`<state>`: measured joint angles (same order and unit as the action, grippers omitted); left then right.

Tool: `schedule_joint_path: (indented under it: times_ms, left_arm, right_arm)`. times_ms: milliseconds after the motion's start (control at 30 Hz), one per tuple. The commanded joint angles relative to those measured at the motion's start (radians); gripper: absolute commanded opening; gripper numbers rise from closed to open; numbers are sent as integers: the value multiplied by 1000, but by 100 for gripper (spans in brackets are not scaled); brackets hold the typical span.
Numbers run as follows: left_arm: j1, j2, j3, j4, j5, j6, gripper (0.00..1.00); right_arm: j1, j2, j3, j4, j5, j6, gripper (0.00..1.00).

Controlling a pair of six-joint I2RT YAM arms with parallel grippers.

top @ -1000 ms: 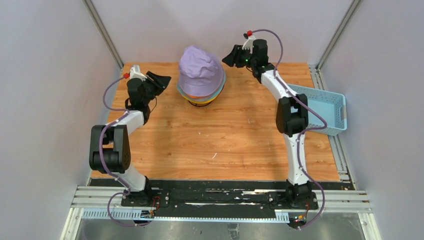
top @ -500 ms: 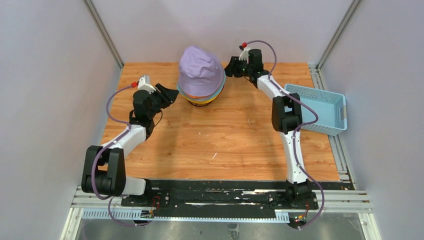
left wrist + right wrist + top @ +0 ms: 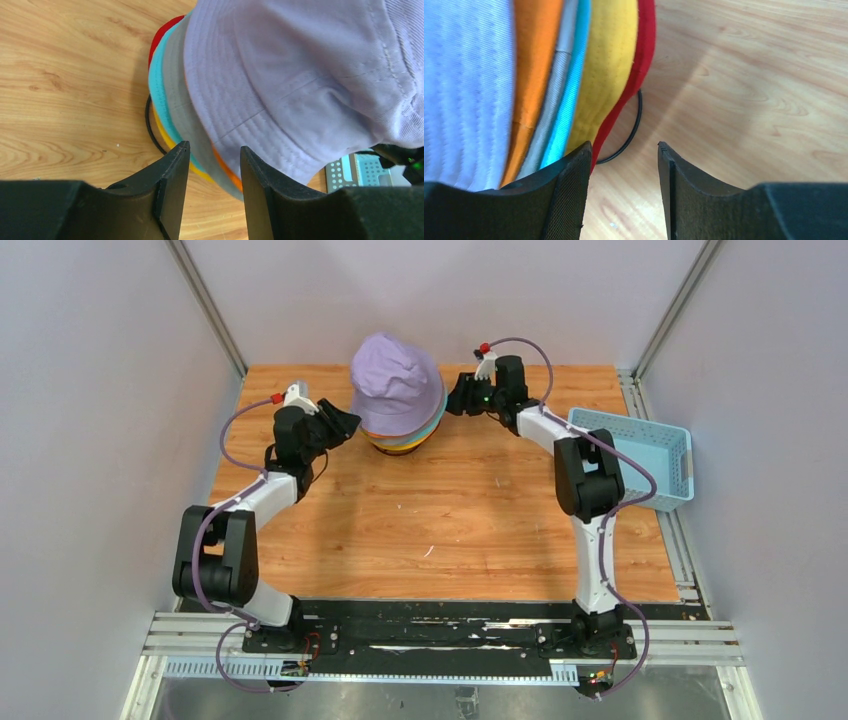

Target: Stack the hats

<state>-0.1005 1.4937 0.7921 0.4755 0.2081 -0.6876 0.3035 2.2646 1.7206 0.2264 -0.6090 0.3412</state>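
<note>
left jaws stand parted, gripping nothing, tips just beside the stacked brims. right jaws, parted likewise and empty, sit beside the brim of the red hat [image 3: 647, 35]. the lavender hat [image 3: 397, 380] tops orange [image 3: 531, 65], grey [image 3: 174, 75], teal [image 3: 156, 85], yellow [image 3: 606, 60], then red, at the worktop's [image 3: 430, 510] far middle. a light blue basket [image 3: 655, 452] lies right.

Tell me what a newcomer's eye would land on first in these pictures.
A lavender hat tops a stack at the far middle of the table, with orange, grey, teal, yellow and red brims fanning out beneath it. The left gripper and right gripper flank the stack, both open, close to the brims. A light blue basket sits at the right edge.
</note>
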Motion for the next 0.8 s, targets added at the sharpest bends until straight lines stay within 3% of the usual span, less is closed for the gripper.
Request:
schedule_joint_path:
  times_ms: [0, 567, 767]
  left_arm:
    - [-1, 10, 33, 2, -17, 33, 46]
    - [70, 32, 96, -27, -2, 53, 46]
    - [97, 94, 190, -89, 18, 68, 46]
  right_arm:
    - [50, -120, -91, 97, -24, -31, 51]
    - [242, -397, -432, 118, 59, -71, 50]
    - [204, -481, -419, -140, 274, -131, 51]
